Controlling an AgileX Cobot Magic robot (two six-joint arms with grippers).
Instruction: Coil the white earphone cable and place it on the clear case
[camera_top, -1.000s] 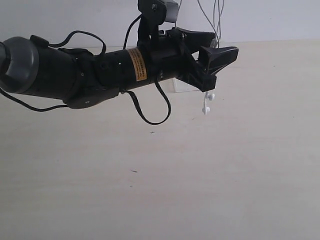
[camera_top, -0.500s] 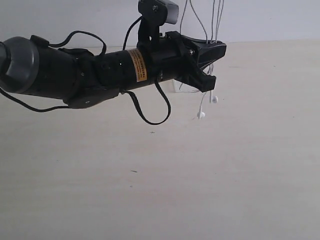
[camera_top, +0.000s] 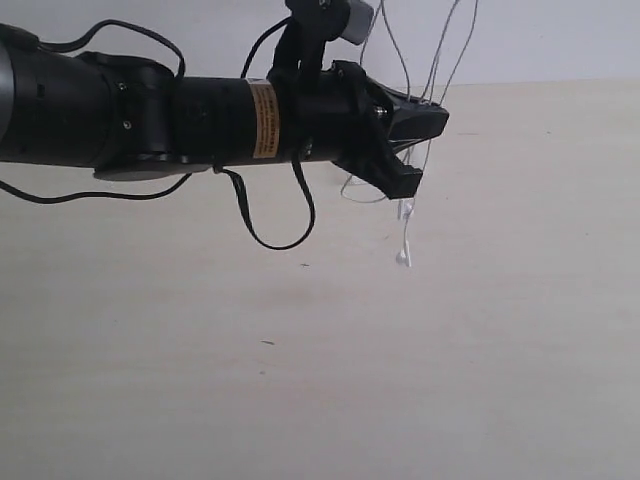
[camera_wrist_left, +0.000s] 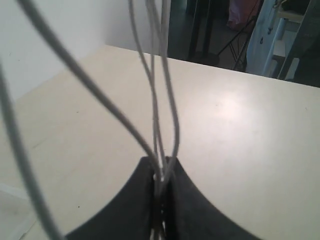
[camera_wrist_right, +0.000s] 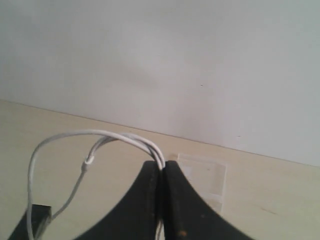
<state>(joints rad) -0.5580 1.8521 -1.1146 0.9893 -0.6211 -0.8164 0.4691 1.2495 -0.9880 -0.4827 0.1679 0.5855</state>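
white earphone cable (camera_wrist_right: 131, 137): vertical, earbud (camera_top: 402, 258) seemingly lowest | left gripper (camera_wrist_left: 161, 170): clamping

One sticker to call: an orange-yellow label (camera_top: 263, 120) wraps round the black left arm (camera_top: 150, 115), at about eleven o'clock in the exterior view. It carries lines of dark print, but they are too small and blurred to read. In both wrist views, no words, numbers or brand marks can be read.
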